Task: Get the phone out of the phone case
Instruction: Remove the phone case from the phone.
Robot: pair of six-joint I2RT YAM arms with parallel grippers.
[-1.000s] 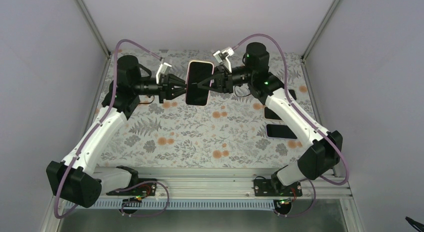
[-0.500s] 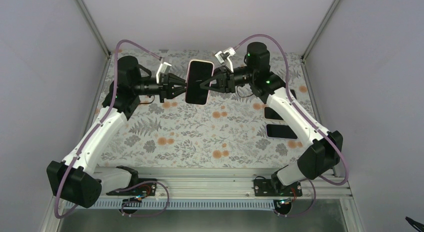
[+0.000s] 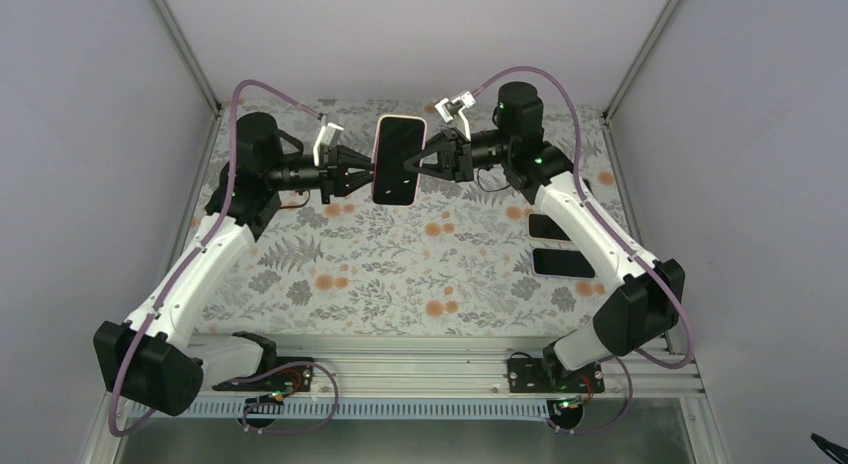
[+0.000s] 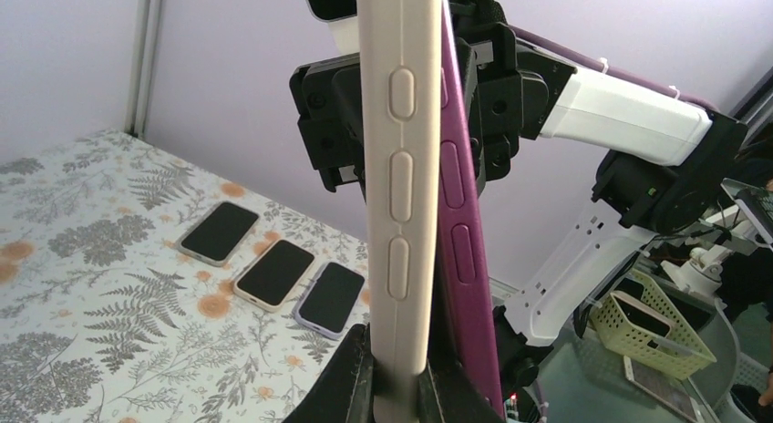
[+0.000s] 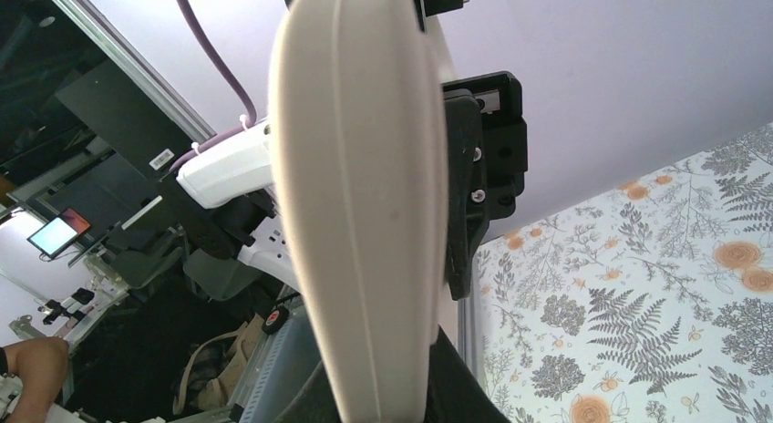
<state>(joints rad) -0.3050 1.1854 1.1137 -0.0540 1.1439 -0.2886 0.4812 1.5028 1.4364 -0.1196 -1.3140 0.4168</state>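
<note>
Cream silicone phone case (image 4: 398, 168), with a purple phone (image 4: 467, 259) partly seated in it, hangs upright in mid-air between the two arms, well above the floral-patterned bench (image 3: 400, 274) and toward its far side. Against the top view of a second ago, the cased phone has moved only slightly. The right tool (image 3: 412, 166) has shifted with it to sit slightly higher on the right edge, and its jaws look drawn in tighter than before. This reads as a fresh, firmer hold taken for prying rather than a release.

The left wrist view suggests the prying has begun. The purple phone's side, with its own buttons showing, stands off from the case's cream wall, and the gap widens toward the bottom, while the top still looks tucked in. The removal seems to be under way but not finished.

The left tool (image 4: 398, 396) is pressed almost together, pinching the case's thin edge. In its own view the right tool's fingers close on either side of the cream back, so it appears to pinch the case too. Whether the phone is caught between them cannot be told.

Three spare phones (image 4: 273, 273) lie side by side on the bench near its right side, well apart from the work
</note>
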